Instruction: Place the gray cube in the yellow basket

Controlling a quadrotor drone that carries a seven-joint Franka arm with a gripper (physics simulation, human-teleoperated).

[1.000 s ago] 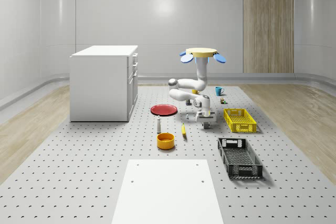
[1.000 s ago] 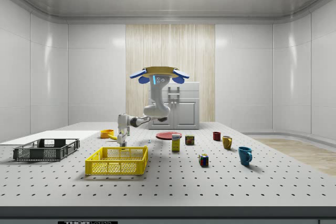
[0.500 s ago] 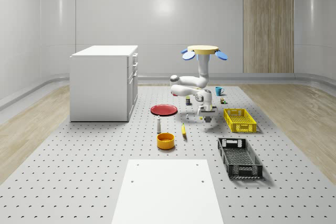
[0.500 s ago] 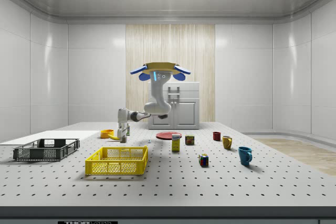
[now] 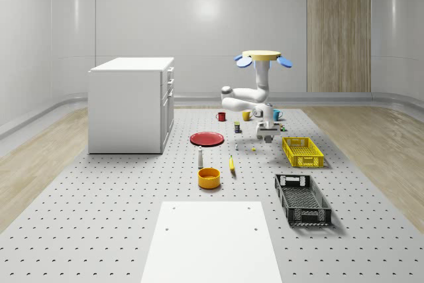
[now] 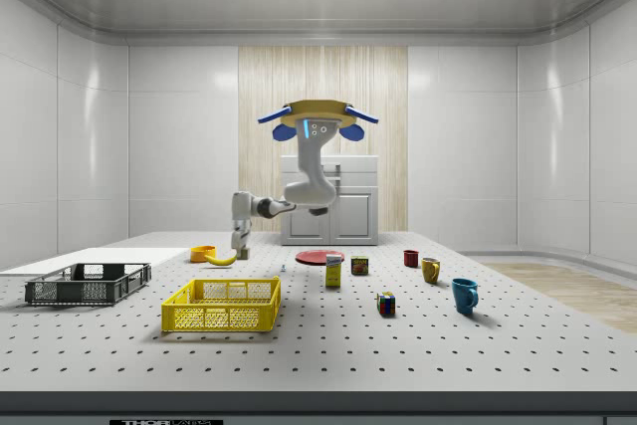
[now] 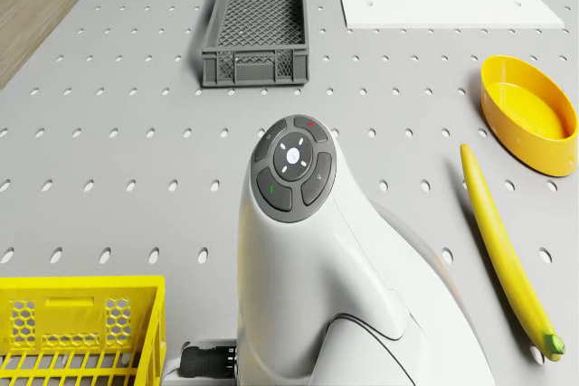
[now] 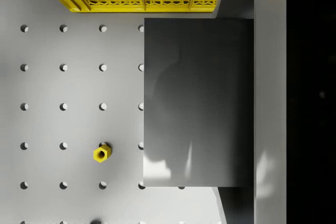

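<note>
Drone: the quadrotor drone with a yellow disc body and blue rotors hovers in the upper centre of the whole-scene view, above the grey perforated counter near the mugs. A second ago it hung lower and further toward that view's left.

Arm: the white jointed arm hangs from the drone and reaches toward the side view's left.

End effector: the end effector hangs above the counter, just beside the yellow plastic mesh basket on the whole-scene view's left. It has risen and come nearer the basket since the earlier picture. It is pinching the gray cube.

Gray cube: the plain gray cube is held in the air between the fingers, seen close up in the wrist view. It is outside the basket, whose yellow wall lies just past it.

Basket: it stands on the counter at centre right of the whole-scene view, unmoved.

Other things: a black plastic crate, an orange-yellow bowl, a yellow banana and a red plate lie where they were. A small yellow nut sits on the counter below the wrist.
</note>
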